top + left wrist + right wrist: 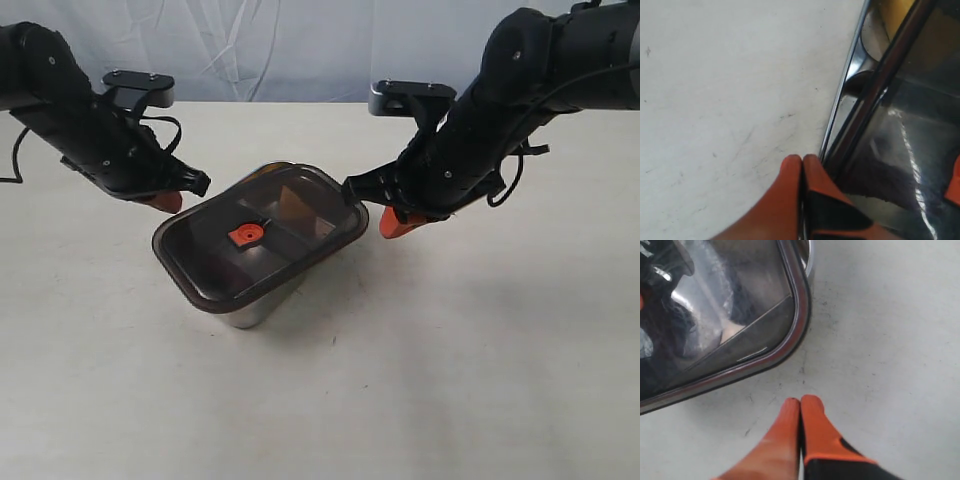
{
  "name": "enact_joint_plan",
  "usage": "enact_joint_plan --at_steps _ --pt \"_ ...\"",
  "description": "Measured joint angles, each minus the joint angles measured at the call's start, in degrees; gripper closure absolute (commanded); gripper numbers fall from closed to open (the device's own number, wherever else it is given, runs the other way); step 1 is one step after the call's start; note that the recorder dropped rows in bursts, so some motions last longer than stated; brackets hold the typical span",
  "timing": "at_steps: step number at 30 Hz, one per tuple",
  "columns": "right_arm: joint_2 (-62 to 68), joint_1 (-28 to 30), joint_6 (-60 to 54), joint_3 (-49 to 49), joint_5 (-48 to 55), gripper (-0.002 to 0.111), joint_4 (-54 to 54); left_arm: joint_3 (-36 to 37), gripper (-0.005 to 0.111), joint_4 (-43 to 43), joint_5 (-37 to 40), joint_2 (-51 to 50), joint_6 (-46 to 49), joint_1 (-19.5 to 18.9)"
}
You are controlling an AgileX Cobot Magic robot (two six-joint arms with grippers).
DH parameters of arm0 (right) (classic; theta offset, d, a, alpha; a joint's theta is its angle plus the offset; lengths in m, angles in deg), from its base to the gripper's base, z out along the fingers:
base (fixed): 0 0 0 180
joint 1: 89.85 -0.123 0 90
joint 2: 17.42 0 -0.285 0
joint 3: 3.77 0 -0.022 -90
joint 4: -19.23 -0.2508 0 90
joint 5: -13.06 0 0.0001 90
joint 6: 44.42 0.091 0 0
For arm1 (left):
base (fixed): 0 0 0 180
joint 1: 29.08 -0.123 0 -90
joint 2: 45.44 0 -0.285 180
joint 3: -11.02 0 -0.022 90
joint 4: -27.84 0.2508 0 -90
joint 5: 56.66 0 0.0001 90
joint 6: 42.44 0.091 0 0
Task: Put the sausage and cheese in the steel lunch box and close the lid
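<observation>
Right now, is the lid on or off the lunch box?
On. The lid lies over the steel lunch box, orange tab up. Fully seated: cannot tell.

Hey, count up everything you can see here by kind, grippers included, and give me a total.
2 grippers: left gripper, right gripper
1 steel lunch box
1 lid, lying on the box
1 cheese, inside the box
0 sausage to be made out through the dark lid
Total: 5

Two black arms (90, 135) with looped cables (519, 170), grey camera brackets (410, 96), orange fingers (815, 427).
</observation>
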Motion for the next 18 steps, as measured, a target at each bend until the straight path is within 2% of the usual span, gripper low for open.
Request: enact_joint_plan --at_steps 18 --pt "6.8 0.0 0.1 0.0 -2.6 0.109 0.4 0.0 0.107 3.0 -0.3 1.8 -1.9 0.4"
